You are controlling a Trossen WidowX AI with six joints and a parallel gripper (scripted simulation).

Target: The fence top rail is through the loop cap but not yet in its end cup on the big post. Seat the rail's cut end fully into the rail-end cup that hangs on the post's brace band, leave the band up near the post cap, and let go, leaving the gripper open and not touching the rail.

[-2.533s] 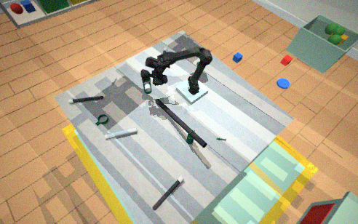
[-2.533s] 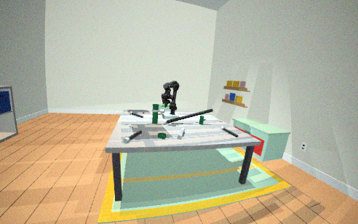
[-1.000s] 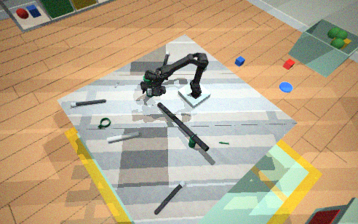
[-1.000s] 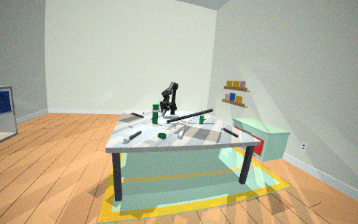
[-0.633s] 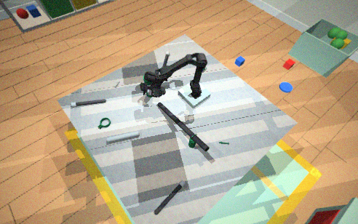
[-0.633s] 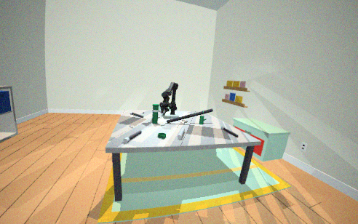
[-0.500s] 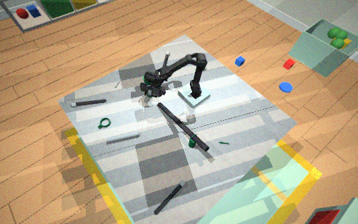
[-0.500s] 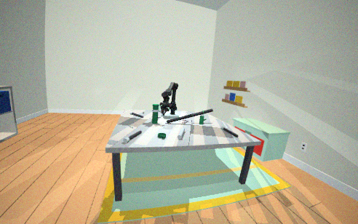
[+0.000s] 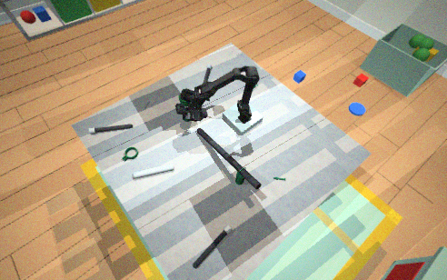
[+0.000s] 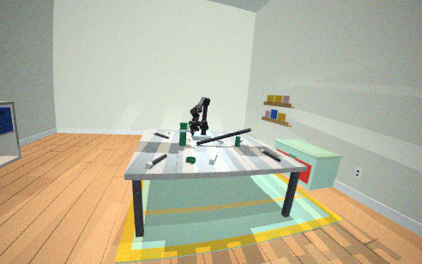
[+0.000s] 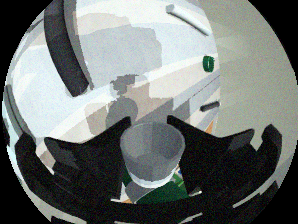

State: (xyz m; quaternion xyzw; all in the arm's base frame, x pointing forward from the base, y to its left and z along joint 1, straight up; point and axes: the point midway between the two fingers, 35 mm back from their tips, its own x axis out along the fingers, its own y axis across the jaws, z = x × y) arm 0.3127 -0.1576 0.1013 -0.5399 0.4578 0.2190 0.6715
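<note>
The black top rail (image 9: 227, 155) (image 10: 223, 136) (image 11: 62, 47) slants over the small green post (image 9: 239, 177) (image 10: 238, 141). Its end nearer the big post is low; whether it touches the table is unclear. The big green post (image 10: 183, 138) stands by my gripper (image 9: 186, 111) (image 10: 192, 129) (image 11: 150, 123); in the top view the arm mostly hides it. In the wrist view the grey rail-end cup (image 11: 151, 150) is between my fingertips, its wide mouth facing the camera. My gripper is shut on this cup and apart from the rail. The brace band is mostly hidden behind the cup and fingers.
A white tube (image 9: 153, 172) (image 11: 187, 20), a green ring (image 9: 131, 154) (image 10: 190, 159) (image 11: 208, 63) and dark tubes (image 9: 111, 128) (image 9: 211, 247) lie on the table. A small green pin (image 9: 279, 178) lies beyond the rail. The arm's pale base plate (image 9: 238, 125) is beside the rail.
</note>
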